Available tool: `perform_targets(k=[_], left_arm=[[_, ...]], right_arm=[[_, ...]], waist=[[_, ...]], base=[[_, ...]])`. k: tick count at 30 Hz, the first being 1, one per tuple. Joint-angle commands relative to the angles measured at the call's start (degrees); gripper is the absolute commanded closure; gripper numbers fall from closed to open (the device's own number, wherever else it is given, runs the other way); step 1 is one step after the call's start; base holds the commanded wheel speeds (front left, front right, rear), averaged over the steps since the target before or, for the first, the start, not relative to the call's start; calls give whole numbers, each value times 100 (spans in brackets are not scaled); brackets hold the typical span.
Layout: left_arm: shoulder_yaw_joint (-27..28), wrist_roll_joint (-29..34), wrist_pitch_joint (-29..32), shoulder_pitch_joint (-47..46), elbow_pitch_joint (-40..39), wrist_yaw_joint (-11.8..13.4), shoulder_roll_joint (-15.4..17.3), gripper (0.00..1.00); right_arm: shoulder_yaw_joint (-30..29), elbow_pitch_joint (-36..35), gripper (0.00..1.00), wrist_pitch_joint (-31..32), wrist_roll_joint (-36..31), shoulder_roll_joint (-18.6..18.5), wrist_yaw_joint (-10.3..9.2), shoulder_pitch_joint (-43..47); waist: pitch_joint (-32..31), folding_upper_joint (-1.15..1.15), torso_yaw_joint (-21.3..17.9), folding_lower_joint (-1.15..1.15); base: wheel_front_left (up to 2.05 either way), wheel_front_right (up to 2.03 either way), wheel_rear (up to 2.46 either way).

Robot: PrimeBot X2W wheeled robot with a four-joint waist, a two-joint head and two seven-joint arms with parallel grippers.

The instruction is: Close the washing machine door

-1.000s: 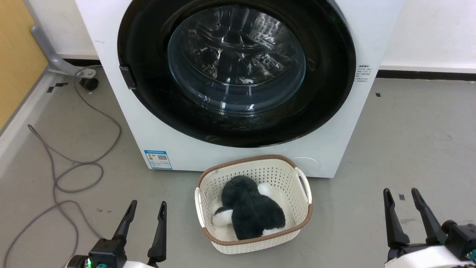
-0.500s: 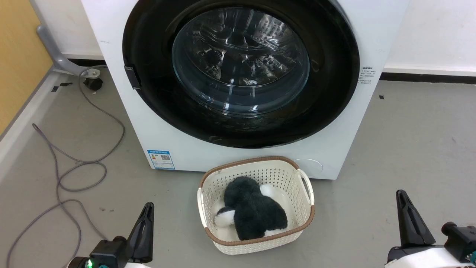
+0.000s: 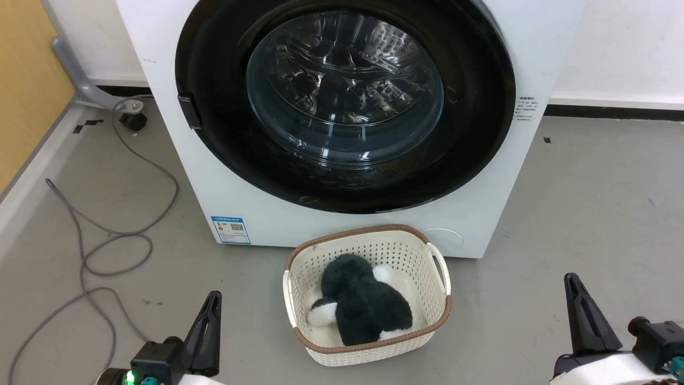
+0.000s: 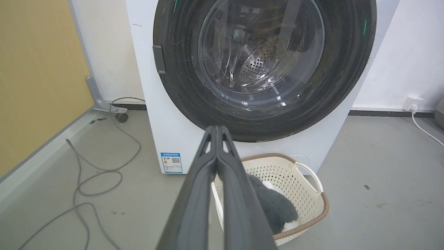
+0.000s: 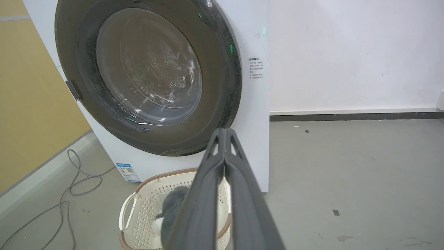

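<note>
Washing machine door (image 3: 344, 101): seated flush in the washing machine (image 3: 256, 214), above the basket (image 3: 368, 235). Left pincer (image 3: 214, 297), right pincer (image 3: 570, 278): parted a second ago, now pressed together, nothing held. Task is judged complete.

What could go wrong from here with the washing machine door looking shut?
The washing machine door looks flush, but its latch is hidden, so it may not have caught. The basket stands close below it; any push could knock it. The grey cable lying at the left could snag the robot.
</note>
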Motion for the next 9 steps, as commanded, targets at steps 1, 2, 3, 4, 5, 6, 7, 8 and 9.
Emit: perform_targets(k=[1, 2, 3, 4, 5, 6, 7, 8, 9], left_arm=[[0, 37, 22, -61, -33, 33, 1, 100], [0, 41, 34, -64, -38, 38, 1, 100], [0, 45, 46, -68, -43, 43, 1, 100], [0, 49, 57, -71, -47, 47, 1, 100], [0, 53, 69, -75, -52, 52, 1, 100], [0, 57, 81, -78, -56, 57, 1, 100], [0, 61, 93, -82, -61, 62, 1, 100], [0, 65, 104, -85, -66, 67, 1, 100], [0, 69, 116, -89, -70, 72, 1, 100]], right_arm=[[13, -45, 100, 31, -44, 32, -1, -31], [15, -50, 100, 41, -56, 35, -1, -33], [17, -55, 100, 52, -67, 37, -1, -35], [20, -60, 100, 63, -78, 39, -1, -37], [22, -65, 100, 73, -90, 41, -1, -39], [24, -69, 100, 84, -101, 43, -1, -41], [27, -74, 100, 94, -112, 45, -1, -43], [29, -79, 100, 105, -123, 47, -1, -45], [31, -84, 100, 115, -135, 50, -1, -47]], waist=[[0, 0, -2, 0], [-1, 0, -4, 0], [-2, 0, -7, 0], [-2, 0, -9, 0], [-3, 0, -11, 0], [-3, 0, -13, 0], [-4, 0, -15, 0], [-5, 0, -17, 0], [-5, 0, -20, 0]], base=[[0, 0, 0], [0, 0, 0], [0, 0, 0], [0, 0, 0], [0, 0, 0], [0, 0, 0], [0, 0, 0], [0, 0, 0], [0, 0, 0]])
